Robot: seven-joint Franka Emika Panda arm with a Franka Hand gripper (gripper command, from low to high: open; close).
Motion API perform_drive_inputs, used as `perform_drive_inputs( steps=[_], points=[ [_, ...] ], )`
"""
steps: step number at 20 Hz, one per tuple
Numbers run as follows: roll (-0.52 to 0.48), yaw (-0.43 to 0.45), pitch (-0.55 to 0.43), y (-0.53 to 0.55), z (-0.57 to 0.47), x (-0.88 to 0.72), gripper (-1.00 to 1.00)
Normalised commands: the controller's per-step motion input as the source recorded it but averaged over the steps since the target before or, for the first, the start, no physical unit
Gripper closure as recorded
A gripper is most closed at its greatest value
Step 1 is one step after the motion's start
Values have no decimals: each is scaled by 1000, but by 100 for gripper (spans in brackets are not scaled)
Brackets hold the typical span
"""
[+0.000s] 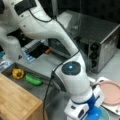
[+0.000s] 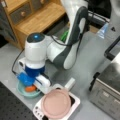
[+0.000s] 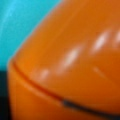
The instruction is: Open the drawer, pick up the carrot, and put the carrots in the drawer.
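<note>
So the drawer (image 1: pixel 22 81) looks already pulled out: in a front view it sits open next to the wood-topped cabinet (image 1: pixel 15 102), with the yellow bumpy vegetable (image 1: pixel 18 73) and the long green vegetable (image 1: pixel 33 80) lying inside it. That step seems done to me. No orange in there, so the putting-away part isn't done.

The carrot (image 2: pixel 30 88) is over in the teal bowl (image 2: pixel 22 91) on the grey surface (image 2: pixel 87 62), just beside the white tray (image 2: pixel 73 100) with the pink plate (image 2: pixel 56 103). It's well apart from the drawer.

The arm is folded over and reaching steeply down, wrist pointing into the bowl. The pincer (image 2: pixel 31 85) is right down at the carrot, its fingers (image 2: pixel 25 78) low in the bowl. The wrist view is basically wall-to-wall orange carrot (image 3: pixel 75 62) with a bit of teal bowl (image 3: pixel 22 22) in the corner, so the camera is jammed right up against it. Whether the pincer has actually clamped onto the carrot or is just open around it, I honestly cannot tell. The carrot does look like it's resting in the bowl, not lifted.

A toaster oven (image 1: pixel 100 42) sits at the back, out of the way.
</note>
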Motion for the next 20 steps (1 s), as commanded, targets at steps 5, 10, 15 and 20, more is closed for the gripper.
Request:
perform_drive_inputs(
  steps=[5, 10, 15, 20],
  points=[
    [131, -19, 242, -180, 519, 34, 100],
    [90, -2, 261, -176, 694, 9, 100],
    [35, 36, 237, -113, 429, 102, 100],
    [0, 114, 254, -35, 508, 45, 100]
  ],
)
